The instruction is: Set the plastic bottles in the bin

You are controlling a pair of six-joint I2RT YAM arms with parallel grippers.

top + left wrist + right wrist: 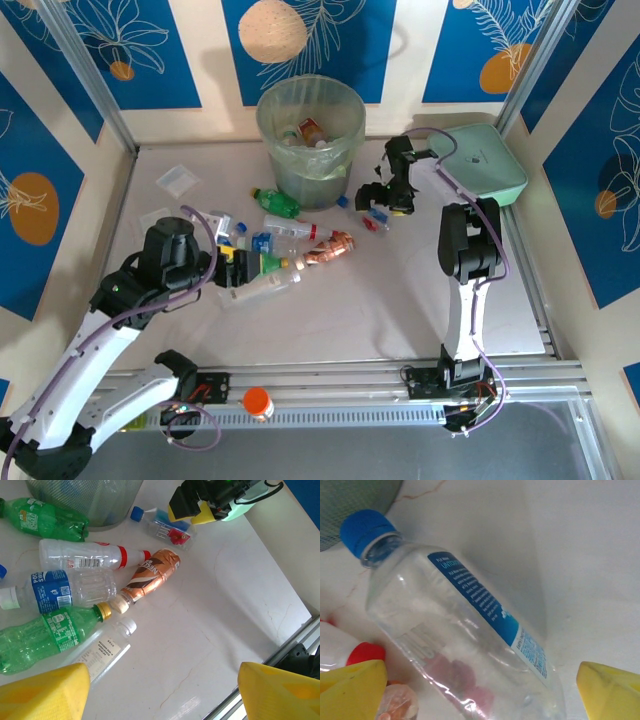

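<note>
While my right arm stretches toward the bin, jaws spread either side of a blue-capped bottle on the bench, my left arm crouches, jaws apart above bottles.

Three cameras, one table

The top camera looks down from above the near edge over the whole table, bin farthest. The left wrist camera looks slantwise across the bottles, fairly near. The right wrist camera hangs very close above a blue-capped bottle that the left wrist view also shows
</note>
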